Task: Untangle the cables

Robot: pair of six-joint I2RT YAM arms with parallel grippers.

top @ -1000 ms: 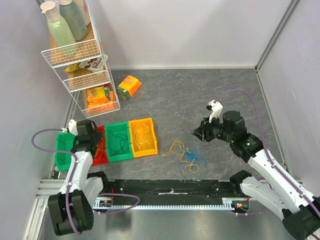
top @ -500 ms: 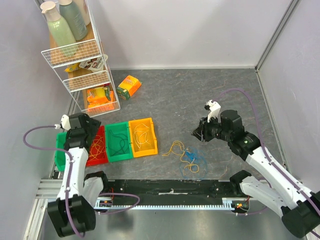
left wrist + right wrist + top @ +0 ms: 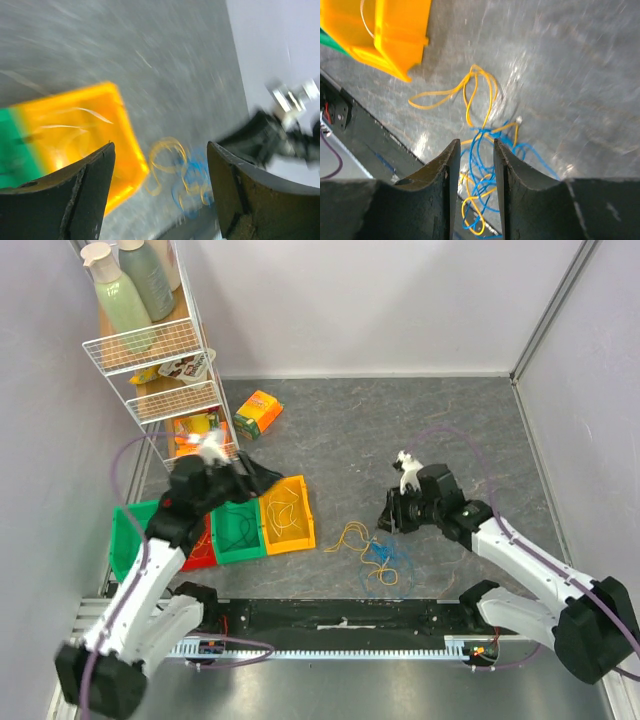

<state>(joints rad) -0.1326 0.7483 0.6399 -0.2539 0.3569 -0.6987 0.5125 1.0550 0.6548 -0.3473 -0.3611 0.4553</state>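
The cables [image 3: 375, 555] lie as a yellow and blue tangle on the grey table, right of the bins. My right gripper [image 3: 388, 518] hovers just above and behind them. In the right wrist view its jaws [image 3: 476, 141] stand partly open and empty, with the knot of the cables [image 3: 482, 131] below the gap. My left gripper [image 3: 260, 480] is over the back of the yellow bin [image 3: 308, 515], wide open and empty. The left wrist view is blurred; its gripper [image 3: 160, 145] frames the cables [image 3: 190, 175] beyond the yellow bin [image 3: 125, 142].
Sorted loops lie in the yellow bin, a green bin [image 3: 237, 542] and a red bin [image 3: 196, 562]; another green bin [image 3: 127, 558] sits at the far left. A wire shelf rack [image 3: 165, 370] and an orange packet [image 3: 258, 413] stand behind. A black rail [image 3: 340, 625] runs along the front edge.
My left gripper has opened and swung right from the far-left bins to over the yellow bin. My right gripper has moved down, nearer to the tangle.
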